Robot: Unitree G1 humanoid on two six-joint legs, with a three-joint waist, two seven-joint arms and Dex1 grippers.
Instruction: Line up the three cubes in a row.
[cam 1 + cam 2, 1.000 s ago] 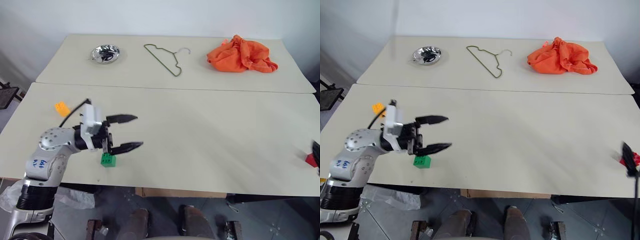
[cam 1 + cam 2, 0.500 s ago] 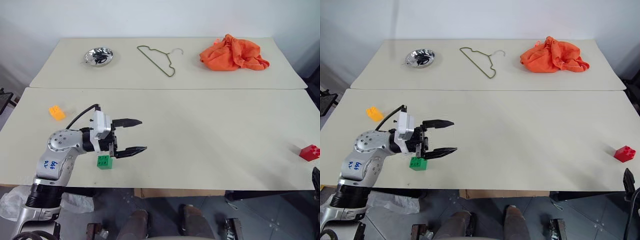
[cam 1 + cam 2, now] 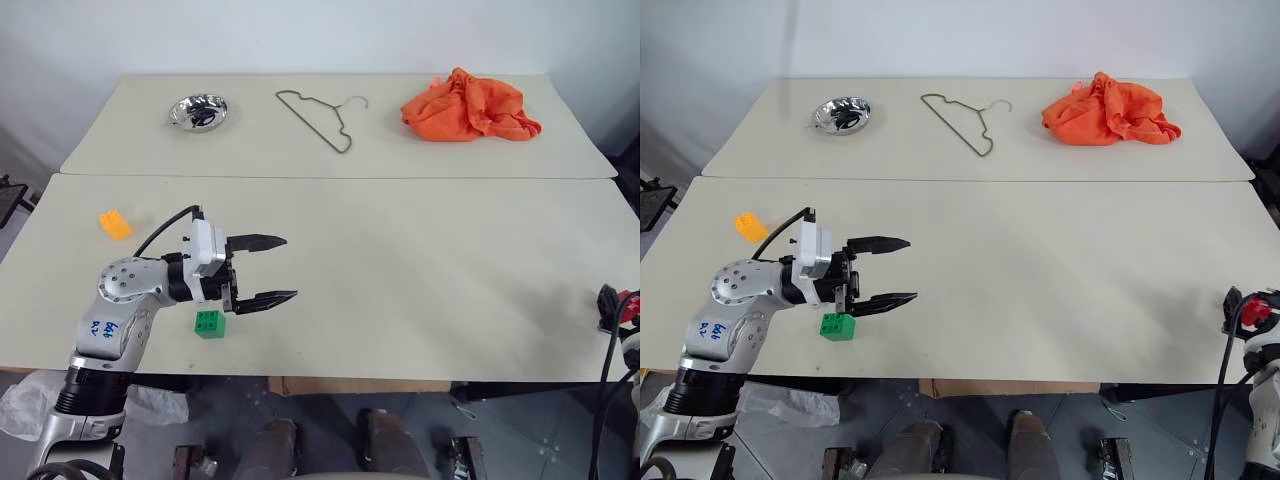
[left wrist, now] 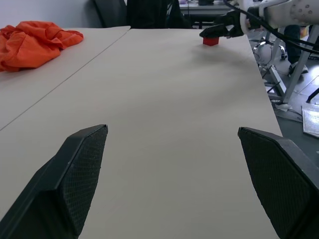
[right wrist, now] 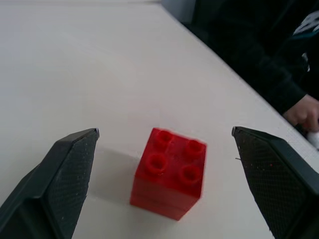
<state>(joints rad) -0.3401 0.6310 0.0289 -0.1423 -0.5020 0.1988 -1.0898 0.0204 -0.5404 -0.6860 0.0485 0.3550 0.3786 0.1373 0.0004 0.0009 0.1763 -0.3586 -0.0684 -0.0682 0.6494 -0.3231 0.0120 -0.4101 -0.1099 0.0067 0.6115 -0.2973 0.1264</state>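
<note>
Broadly, the near beige table [image 3: 420,260] carries all three cubes, and they lie far from any row. Across the seam, the far table [image 3: 130,130] holds an orange cloth [image 3: 468,105], a wire hanger [image 3: 318,117] and a metal bowl [image 3: 198,109], none of them in the way.

On the left side, the left gripper [image 3: 265,270] hangs level over the table with its black fingers spread and nothing between them; the green cube [image 3: 210,323] sits just below and behind them, near the front edge. The orange-yellow cube [image 3: 114,224] lies well apart, toward the left edge.

At the table's right edge the right gripper [image 5: 164,164] has its fingers spread wide either side of the red cube [image 5: 170,172], not touching it.

Risks, as I judge them: the red cube stands turned at an angle to the fingers, so closing could catch its corners, spin it, or squirt it off the nearby edge. A finger dragging on the tabletop could stall the grasp. The left gripper, swinging down, could knock the green cube over the front edge.
</note>
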